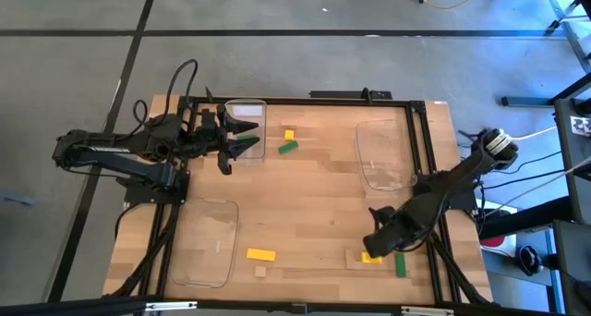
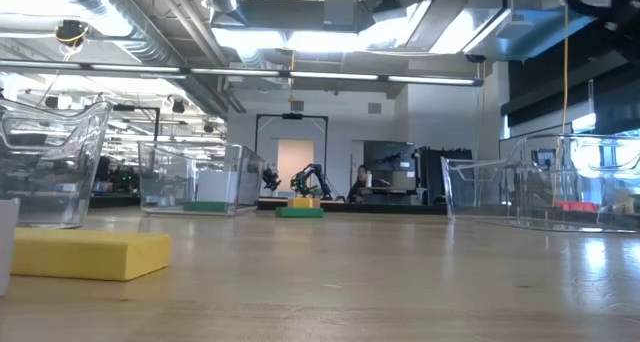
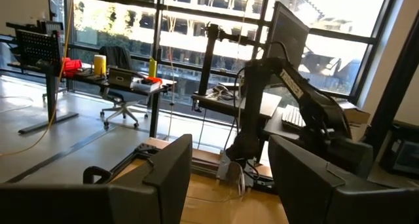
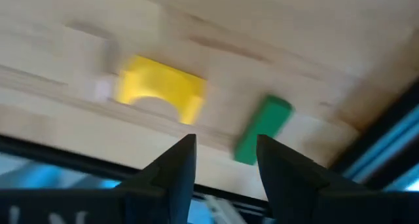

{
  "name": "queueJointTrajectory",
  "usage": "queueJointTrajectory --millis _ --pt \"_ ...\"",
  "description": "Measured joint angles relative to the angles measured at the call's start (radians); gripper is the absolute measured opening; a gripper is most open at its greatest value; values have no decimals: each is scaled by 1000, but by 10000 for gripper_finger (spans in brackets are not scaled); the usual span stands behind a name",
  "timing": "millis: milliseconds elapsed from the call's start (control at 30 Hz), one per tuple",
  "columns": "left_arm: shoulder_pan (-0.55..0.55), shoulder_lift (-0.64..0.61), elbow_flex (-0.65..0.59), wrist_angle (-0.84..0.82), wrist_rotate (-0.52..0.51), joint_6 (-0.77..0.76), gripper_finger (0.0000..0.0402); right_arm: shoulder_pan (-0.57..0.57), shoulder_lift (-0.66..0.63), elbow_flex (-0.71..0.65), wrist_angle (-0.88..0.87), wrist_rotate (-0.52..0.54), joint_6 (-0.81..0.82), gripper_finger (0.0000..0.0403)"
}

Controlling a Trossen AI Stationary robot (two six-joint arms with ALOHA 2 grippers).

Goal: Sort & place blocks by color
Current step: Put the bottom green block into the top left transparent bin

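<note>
My right gripper point(image 1: 373, 246) point(image 4: 226, 155) hangs open near the table's near right corner and points down. Just below it lie a yellow arch-shaped block point(image 4: 160, 86) point(image 1: 371, 257), a green block point(image 4: 262, 129) point(image 1: 401, 263) and a pale tan block point(image 1: 354, 258), all flat on the wood. Its fingers have nothing between them. At the far left my left gripper point(image 1: 251, 137) point(image 3: 229, 178) is raised and open, with nothing in it. A yellow block point(image 1: 289, 134) and a green block point(image 1: 289, 147) lie near it. Another yellow block point(image 1: 261, 255) point(image 2: 90, 254) and a tan cube point(image 1: 261, 272) lie near the front edge.
Three clear plastic trays stand on the table: one at the far left point(image 1: 246, 108) under my left gripper, one at the far right point(image 1: 383, 159) and one at the near left point(image 1: 208, 247). A black frame rail point(image 1: 434, 168) runs along the table's right side beside my right arm.
</note>
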Motion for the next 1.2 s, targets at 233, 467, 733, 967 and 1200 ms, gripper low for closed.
queueJointTrajectory --millis 233,467,733,967,1200 --pt "0 0 0 6 0 0 192 102 26 -94 141 -43 145 163" --pt "0 0 0 23 -1 0 192 164 2 -235 388 -42 303 163" --pt "0 0 0 23 -18 -1 192 187 2 -239 397 -42 320 163" --pt "0 0 0 25 -15 -1 192 187 2 -238 393 -35 315 163" --pt "0 0 0 25 -15 -1 192 187 2 -239 385 -35 313 163"
